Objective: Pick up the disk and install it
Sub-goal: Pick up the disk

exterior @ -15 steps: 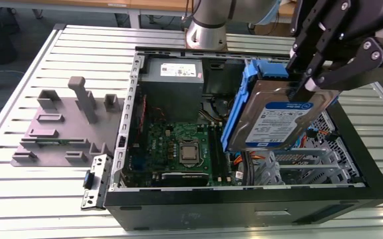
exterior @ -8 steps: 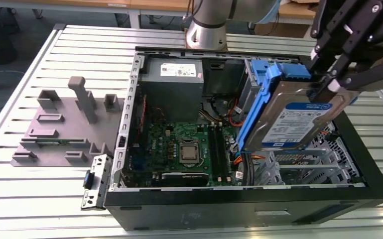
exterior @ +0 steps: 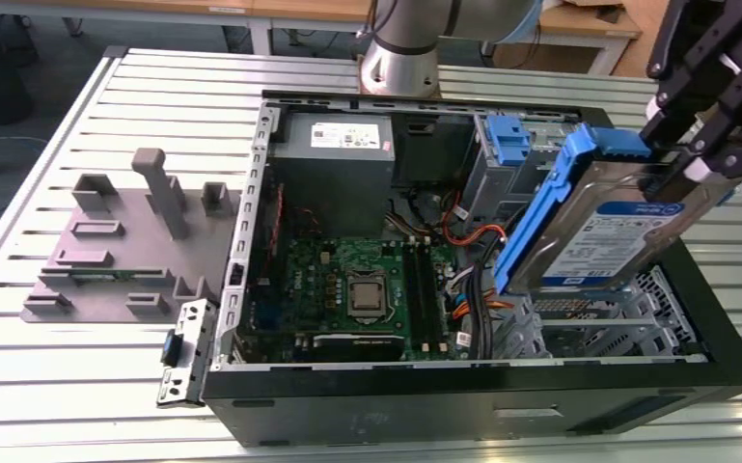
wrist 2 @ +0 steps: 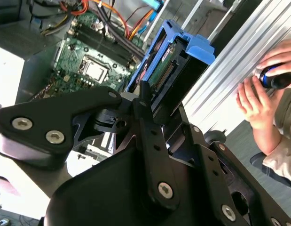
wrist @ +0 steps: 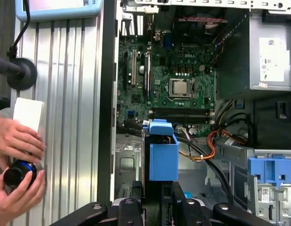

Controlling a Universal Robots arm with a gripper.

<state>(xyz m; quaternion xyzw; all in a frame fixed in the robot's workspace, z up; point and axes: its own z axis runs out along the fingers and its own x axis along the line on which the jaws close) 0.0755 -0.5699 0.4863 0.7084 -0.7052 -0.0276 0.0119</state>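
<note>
Black metal fingers of your gripper (exterior: 682, 178) are closed on the disk (exterior: 598, 236), pinching its upper end at the upper right of the exterior view. You have the disk lifted and tilted, with its white-and-blue label (exterior: 609, 241) facing the camera and a blue side rail (exterior: 544, 207) running down the edge toward the exterior view's left. In the second wrist view the gripper (wrist 2: 144, 96) clamps one end of the disk (wrist 2: 169, 63). In the first wrist view the disk (wrist: 163, 155) juts out past the gripper (wrist: 154, 200) as a blue block. The disk's lower end hangs over the metal drive cage (exterior: 602, 323) in a corner of the open computer case (exterior: 474, 410). It looks just clear of the cage, though you cannot be sure from these angles. On the case floor, toward the exterior view's left of the disk, lies the green motherboard (exterior: 306, 280) with its processor socket (exterior: 368, 294). Orange and black cables (exterior: 467, 236) run between board and disk. At the back of the case sits the grey power supply (exterior: 339, 145), and the tall blue clip piece (exterior: 509, 145) is just beside it on the exterior view's right. The case stands on a slatted aluminium table (exterior: 74, 386). A grey fixture plate (exterior: 120, 256) with upright posts lies apart at the exterior view's left. The arm's base (exterior: 403, 48) rises top centre. In the first wrist view, a person's hands (wrist: 18, 139) hold a small black cylinder (wrist: 17, 173) by the table edge.
</note>
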